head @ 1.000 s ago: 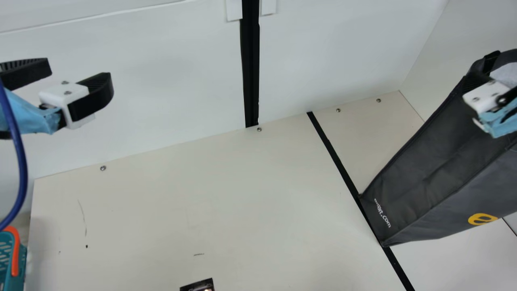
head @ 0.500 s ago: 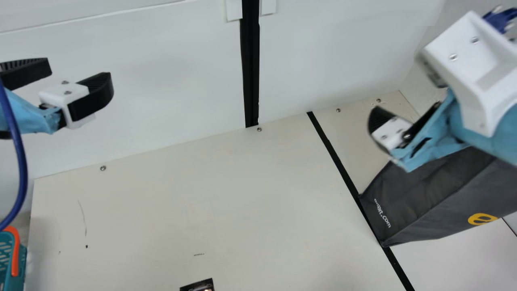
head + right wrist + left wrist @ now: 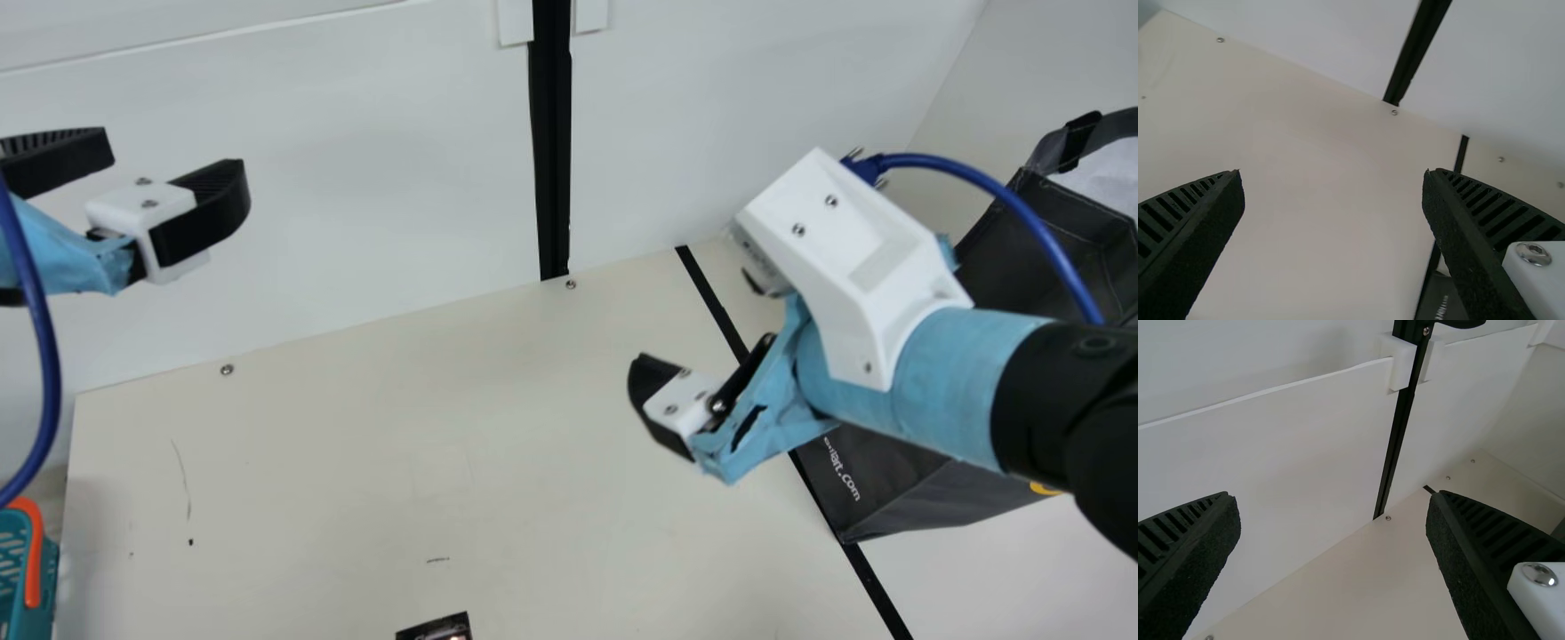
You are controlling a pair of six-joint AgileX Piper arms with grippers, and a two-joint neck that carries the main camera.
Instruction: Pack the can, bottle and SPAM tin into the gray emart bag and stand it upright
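1. Right now the gray bag (image 3: 889, 498) stands on the table (image 3: 444, 444) at the main view's right, apparently upright, its base by the dark strip (image 3: 871, 578).
2. Its long axis climbs from that base toward the view's upper right, where the rim (image 3: 1089, 201) lies.
3. Of the 2 arms, the right is clearly nearer. Its forearm (image 3: 942, 382) crosses in front of the bag, with the right gripper (image 3: 1333, 173) out past the bag's left side, its 2 fingers wide apart and nothing between them.
4. So the mouth lies back behind those jaws; any handling of it would probably need the right arm to draw back and turn.
5. The left gripper (image 3: 1328, 497), also spread wide and holding nothing, is well apart, across the table.
6. A small black item (image 3: 436, 628) sits at the bottom edge; I cannot tell what it is. The right gripper looks nearer to it too.
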